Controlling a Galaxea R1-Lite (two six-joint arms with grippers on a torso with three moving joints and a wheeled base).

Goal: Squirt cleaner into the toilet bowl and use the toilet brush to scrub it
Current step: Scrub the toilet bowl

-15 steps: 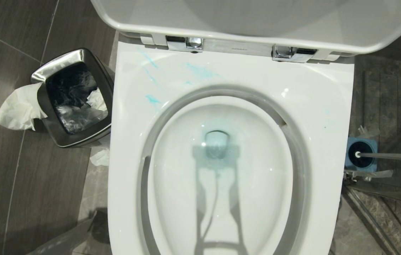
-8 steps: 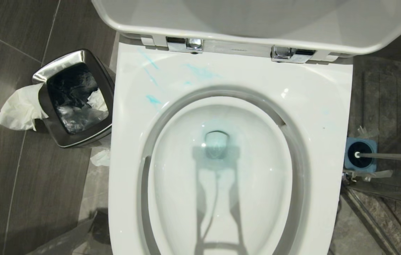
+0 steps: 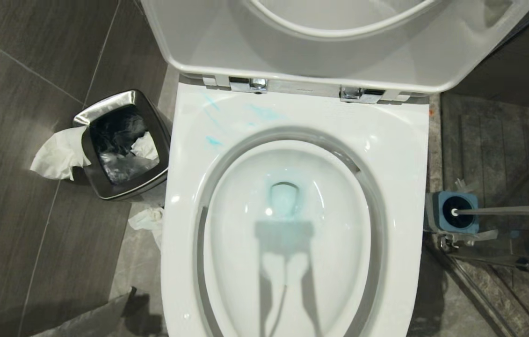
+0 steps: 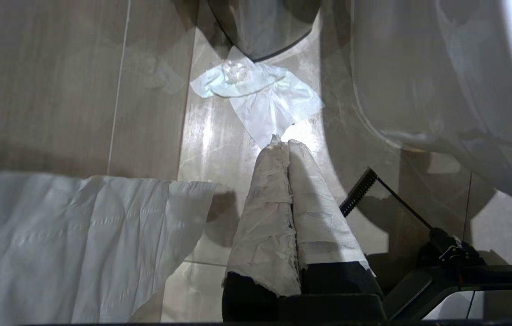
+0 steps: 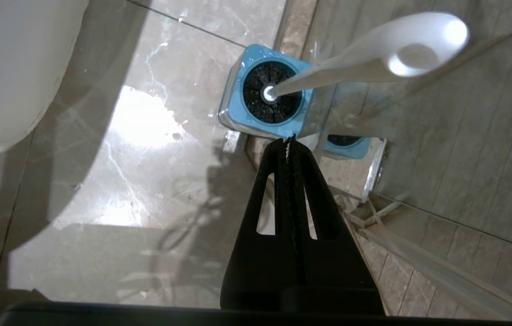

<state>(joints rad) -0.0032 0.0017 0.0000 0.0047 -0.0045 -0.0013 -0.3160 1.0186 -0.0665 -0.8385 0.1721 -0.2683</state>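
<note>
The white toilet bowl [image 3: 400,154] fills the head view, seat and lid raised. Pale blue cleaner [image 3: 264,112] smears the back rim and tints the water at the drain. At the right, the toilet brush [image 3: 503,211] stands in its blue holder [image 3: 435,210]. In the right wrist view its white handle [image 5: 351,61] rises from the black bristle head [image 5: 256,90]. My right gripper [image 5: 288,139] hangs shut and empty just short of the holder. My left gripper [image 4: 285,144], its fingers wrapped in white paper, is shut low beside the bowl's outer wall [image 4: 418,90]. Neither gripper shows in the head view.
A steel-rimmed bin [image 3: 124,145] stands left of the bowl, with tissue [image 3: 58,152] hanging over its edge. Crumpled tissue [image 4: 260,95] lies on the floor by the bowl. A paper sheet [image 4: 56,235] hangs near my left gripper. A glass partition's rail [image 3: 503,262] runs behind the brush holder.
The whole head view has shifted: the camera has drawn back, so the bowl looks smaller and more of the raised lid shows. The things themselves have not moved.
</note>
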